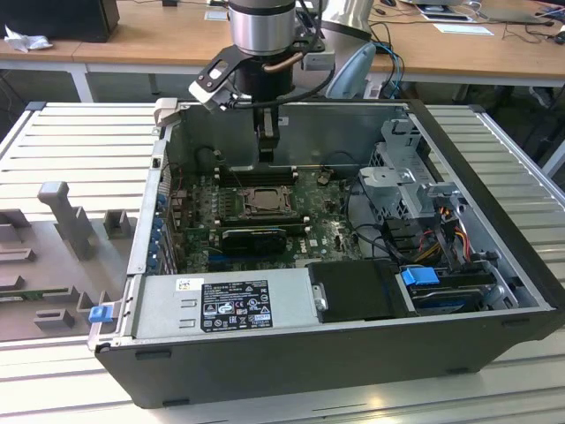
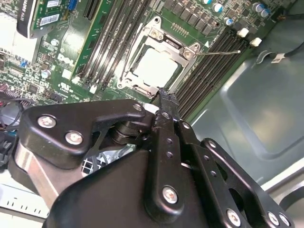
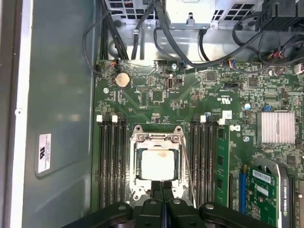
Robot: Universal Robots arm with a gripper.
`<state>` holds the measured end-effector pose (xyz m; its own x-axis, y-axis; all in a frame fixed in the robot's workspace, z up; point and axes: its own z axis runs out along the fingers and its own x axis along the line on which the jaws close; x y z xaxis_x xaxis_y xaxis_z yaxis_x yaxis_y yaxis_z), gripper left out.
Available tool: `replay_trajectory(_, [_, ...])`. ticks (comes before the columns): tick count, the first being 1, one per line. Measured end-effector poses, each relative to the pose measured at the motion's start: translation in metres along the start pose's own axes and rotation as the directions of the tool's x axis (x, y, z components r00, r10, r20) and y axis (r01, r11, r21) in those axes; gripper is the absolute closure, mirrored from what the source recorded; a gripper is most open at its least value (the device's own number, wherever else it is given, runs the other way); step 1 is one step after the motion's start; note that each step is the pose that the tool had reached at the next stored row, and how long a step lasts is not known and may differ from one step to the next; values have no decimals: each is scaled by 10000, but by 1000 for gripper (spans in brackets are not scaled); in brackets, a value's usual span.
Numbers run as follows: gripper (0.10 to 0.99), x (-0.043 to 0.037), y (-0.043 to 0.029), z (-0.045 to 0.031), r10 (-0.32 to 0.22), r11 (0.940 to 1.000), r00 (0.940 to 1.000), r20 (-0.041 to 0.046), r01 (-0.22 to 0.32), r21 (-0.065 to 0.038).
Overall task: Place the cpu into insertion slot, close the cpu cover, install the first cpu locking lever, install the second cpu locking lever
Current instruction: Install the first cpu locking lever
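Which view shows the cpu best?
The first wrist view: it looks squarely onto the cpu, its pale face framed by the cpu cover. The second wrist view shows it slanted; in the exterior view it is far off and hard to tell.

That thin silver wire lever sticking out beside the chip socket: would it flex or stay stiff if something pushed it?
The locking lever looks long and very thin, so it probably springs a little rather than staying rigid. One end seems anchored at the insertion slot, so it likely pivots instead of sliding. Its smooth bare metal may be slippery to push.
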<state>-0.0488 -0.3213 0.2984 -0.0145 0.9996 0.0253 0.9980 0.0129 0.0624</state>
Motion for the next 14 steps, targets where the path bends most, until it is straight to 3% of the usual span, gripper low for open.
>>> replay_trajectory(4, [980, 3, 5, -80, 1, 10000, 10000, 6, -1, 36])
replay_trajectory(8, [980, 3, 6, -95, -132, 9999, 9999, 33, 132, 47])
replay_trajectory(11, [980, 4, 6, -92, -997, 9950, 9950, -21, 997, 67])
replay_trajectory(14, [980, 4, 6, -91, -1516, 9884, 9884, -55, 1516, 76])
